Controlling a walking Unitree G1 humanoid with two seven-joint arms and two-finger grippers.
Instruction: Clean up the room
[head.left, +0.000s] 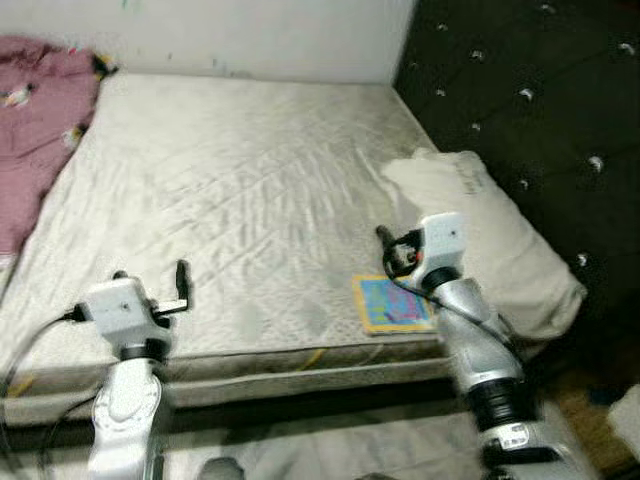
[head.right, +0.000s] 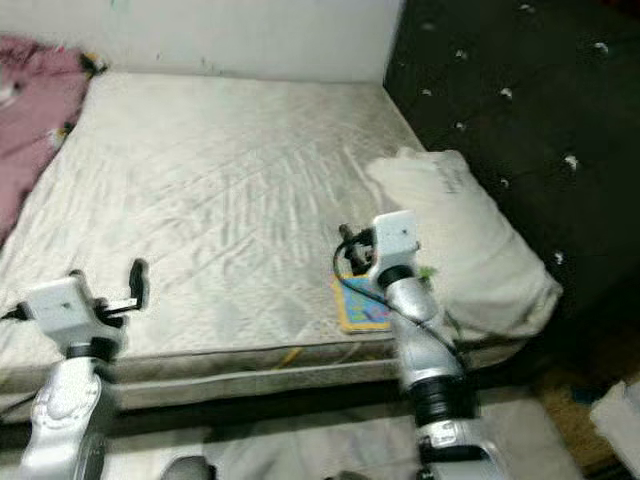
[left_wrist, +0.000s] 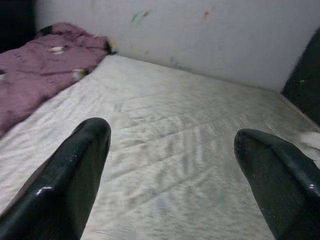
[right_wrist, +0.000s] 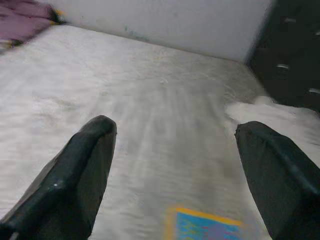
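Mattress (head.left: 240, 190): pale, wrinkled, quilted fabric, broad bare surface from the near edge to the far white wall (head.left: 270, 35). Right edge abuts a dark tufted headboard (head.left: 530, 90). Cream pillow (head.left: 500, 240), soft and rumpled, lies at the right side. Pink blanket (head.left: 35, 120) is bunched at the far left corner. A flat, square, blue-and-yellow book (head.left: 392, 303) lies at the near edge, just beside the pillow.

Left gripper (left_wrist: 172, 165): fingers spread, holding nothing, above the near-left mattress. Right gripper (right_wrist: 175, 165): fingers spread, holding nothing, above the book.

We see the book (head.left: 392, 303) partly behind the right arm, print too blurred to read; blanket (head.left: 40, 120) cut off at frame edge, pillow (head.left: 490, 230) w/ smeared outlines.
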